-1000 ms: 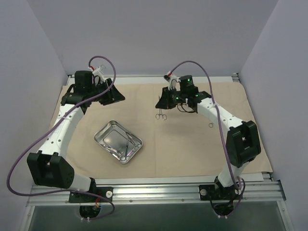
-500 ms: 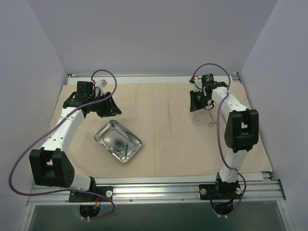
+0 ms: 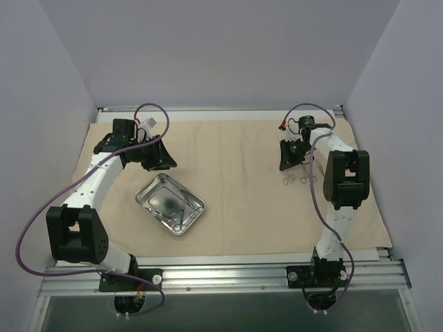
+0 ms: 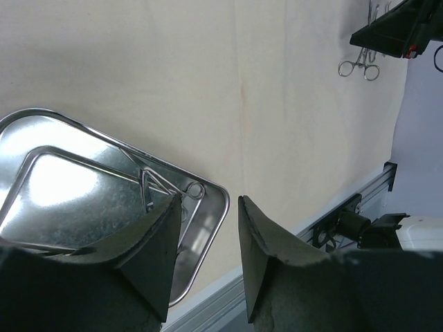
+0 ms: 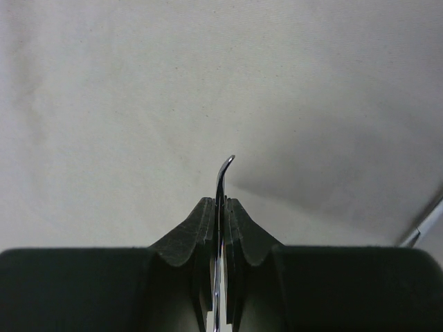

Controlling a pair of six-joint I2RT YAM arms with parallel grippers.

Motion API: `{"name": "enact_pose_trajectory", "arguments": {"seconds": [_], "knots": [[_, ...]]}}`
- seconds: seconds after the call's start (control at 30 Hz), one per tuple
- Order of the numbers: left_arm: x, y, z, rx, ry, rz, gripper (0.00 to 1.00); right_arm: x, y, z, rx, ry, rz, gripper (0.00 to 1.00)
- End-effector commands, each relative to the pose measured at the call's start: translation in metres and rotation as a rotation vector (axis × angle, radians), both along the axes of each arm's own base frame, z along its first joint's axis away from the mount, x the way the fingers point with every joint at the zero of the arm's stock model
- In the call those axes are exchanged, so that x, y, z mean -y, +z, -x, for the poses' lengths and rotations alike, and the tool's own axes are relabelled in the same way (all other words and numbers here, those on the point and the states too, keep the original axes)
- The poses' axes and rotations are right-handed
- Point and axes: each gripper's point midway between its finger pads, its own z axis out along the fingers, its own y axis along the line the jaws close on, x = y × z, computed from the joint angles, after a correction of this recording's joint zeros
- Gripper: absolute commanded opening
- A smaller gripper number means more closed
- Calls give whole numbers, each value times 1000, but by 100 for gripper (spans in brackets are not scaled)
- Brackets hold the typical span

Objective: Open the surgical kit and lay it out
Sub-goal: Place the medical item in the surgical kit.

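- A white piece [image 3: 148, 124] sits on the cable behind the left gripper [image 4: 210, 207]. If it carries any writing, it is too small for us to read.
- The surface under both grippers is a beige cloth [image 3: 239, 197]. It is spread flat over the table, and we see faint fold lines in it.
- Pale grey-lilac walls [image 3: 208, 48] close the space behind the grippers and on both sides.
- A metal rail [image 3: 228, 275] runs along the near edge, and the two arm bases stand on it. Purple cables [image 3: 26, 242] loop along the arms.
- The fingers of the left gripper stand apart with nothing between them.
- Just below and in front of this gripper lies the shiny steel tray [image 3: 148, 186], resting on the cloth. Some ring-handled tools [image 3: 178, 211] lie inside it.
- The right gripper [image 5: 218, 205] has its fingers pressed together on a thin curved tool [image 5: 223, 171]. The tip of this tool sticks out past the fingertips, above the cloth.
- In the top view, the ring handles [image 3: 289, 180] of a tool show just below the right gripper. We cannot tell if they touch the cloth.
- A second tool [image 3: 305, 178] lies on the cloth just beside them, on the gripper's right.
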Motion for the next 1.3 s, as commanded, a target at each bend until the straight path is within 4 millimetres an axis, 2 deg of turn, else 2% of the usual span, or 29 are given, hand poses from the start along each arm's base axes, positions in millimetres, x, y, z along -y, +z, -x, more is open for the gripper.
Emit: {"name": "enact_pose_trajectory", "arguments": {"seconds": [0.0,0.13,0.17,0.23,0.47,0.67,0.7,0.73,0.9,1.0,1.17,1.27], "knots": [[2,8,-8,52,-25,26,47,-9,-1,4,-19,42,-70,0],[1,6,-9,43,-26,26,47,-5,-9,3,-37,25,-81,0],[0,6,-9,41,-24,27,47,5,-10,1,-36,-2,-79,0],[-1,4,-10,37,-21,27,47,12,-13,0,-42,-22,-73,0],[-5,-1,-13,17,-2,50,47,22,-19,0,-48,-57,-60,3],[-6,1,-16,17,4,58,47,20,-23,-3,-55,-74,-77,5],[-7,0,-16,14,6,58,47,16,-22,-4,-55,-71,-94,5],[-6,-1,-16,10,7,60,46,13,-21,-4,-55,-70,-112,0],[-7,-1,-15,13,11,68,46,-7,-9,-9,-31,-78,-246,0],[-7,-3,-16,5,14,77,46,-13,-12,-8,-43,-83,-281,0],[-8,-4,-16,3,17,79,46,-9,-23,-4,-65,-92,-248,1],[-8,-5,-17,2,19,79,46,-4,-29,-2,-78,-100,-220,6]]}}
